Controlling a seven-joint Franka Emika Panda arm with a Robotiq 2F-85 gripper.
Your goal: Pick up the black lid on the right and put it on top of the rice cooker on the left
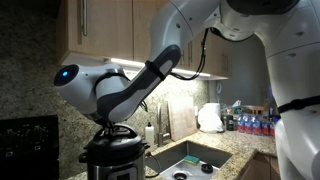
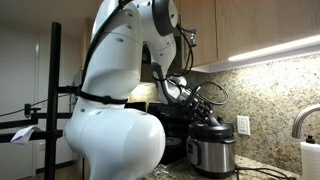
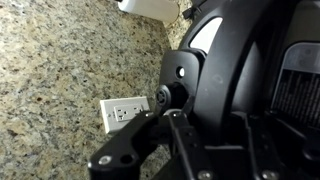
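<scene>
The rice cooker (image 1: 112, 163) has a steel body and a black rim, and stands on the granite counter by the backsplash. It shows in both exterior views (image 2: 212, 155). The black lid (image 1: 116, 136) rests on or just above its rim (image 2: 212, 129). My gripper (image 1: 116, 124) comes down from above and looks shut on the lid's raised handle (image 2: 205, 110). In the wrist view the black lid (image 3: 235, 70) fills the right side, and my gripper's (image 3: 185, 135) black fingers close around the handle at the bottom. The contact itself is dark and hard to make out.
A black stove (image 1: 28, 140) stands beside the cooker. There is a sink (image 1: 195, 157), and a white rounded object (image 1: 210, 118) and several bottles (image 1: 255, 123) stand farther along the counter. A wall outlet (image 3: 122, 113) (image 2: 242, 125) sits on the granite backsplash behind the cooker.
</scene>
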